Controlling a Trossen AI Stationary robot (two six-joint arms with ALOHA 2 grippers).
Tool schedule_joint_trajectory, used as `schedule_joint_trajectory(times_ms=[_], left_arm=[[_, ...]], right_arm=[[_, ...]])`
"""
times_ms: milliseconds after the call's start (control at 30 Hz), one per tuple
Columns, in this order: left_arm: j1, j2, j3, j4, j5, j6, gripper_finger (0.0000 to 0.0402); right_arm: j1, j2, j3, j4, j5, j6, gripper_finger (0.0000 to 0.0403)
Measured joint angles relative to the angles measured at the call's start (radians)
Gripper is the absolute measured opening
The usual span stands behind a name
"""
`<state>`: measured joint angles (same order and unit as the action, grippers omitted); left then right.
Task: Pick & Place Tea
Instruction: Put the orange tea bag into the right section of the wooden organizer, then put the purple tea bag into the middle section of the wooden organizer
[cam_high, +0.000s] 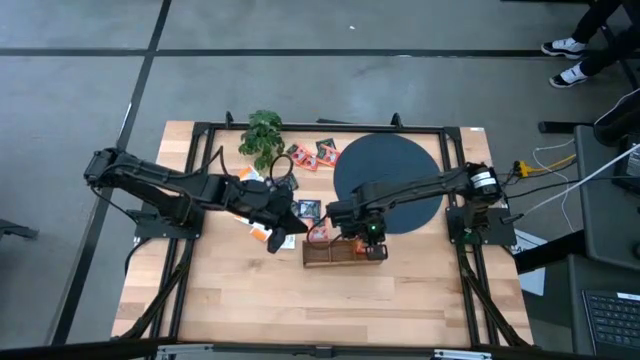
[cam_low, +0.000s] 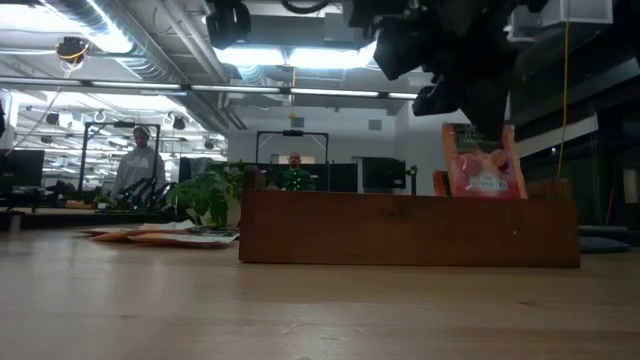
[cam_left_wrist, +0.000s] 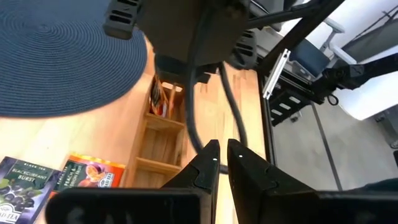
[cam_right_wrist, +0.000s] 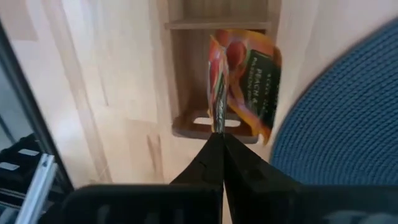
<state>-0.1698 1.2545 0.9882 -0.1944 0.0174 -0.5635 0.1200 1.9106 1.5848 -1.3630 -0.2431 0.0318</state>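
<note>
Your orange tea packet (cam_right_wrist: 239, 78) hangs pinched by one edge in the right gripper (cam_right_wrist: 219, 140), just above the end compartment of the wooden tray (cam_low: 408, 230). It is thin, glossy foil; release it tilted and it may catch a divider. Beside the tray, the left gripper (cam_left_wrist: 222, 155) holds nothing, its fingers nearly together.

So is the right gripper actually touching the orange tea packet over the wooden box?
Touching. The right wrist view shows the right gripper shut on the orange tea packet's edge, holding it above the wooden box.
</note>
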Motion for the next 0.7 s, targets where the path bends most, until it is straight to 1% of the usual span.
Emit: schedule_joint_trajectory(times_ms=[167,433,700], left_arm=[[-0.001,0.0,0.0,0.0,-0.001,-0.003,0.0027],[-0.001,0.0,0.0,0.0,-0.003,-0.003,0.0027],[-0.001,0.0,0.0,0.0,-0.003,-0.002,0.0027]], right_arm=[[0.0,0.018,0.0,0.009,0.012,-0.023,0.0005],[0.0,0.026,0.0,0.01,0.017,-0.033,0.0032],[0.0,0.025,0.0,0.015,0.017,0.06,0.0065]])
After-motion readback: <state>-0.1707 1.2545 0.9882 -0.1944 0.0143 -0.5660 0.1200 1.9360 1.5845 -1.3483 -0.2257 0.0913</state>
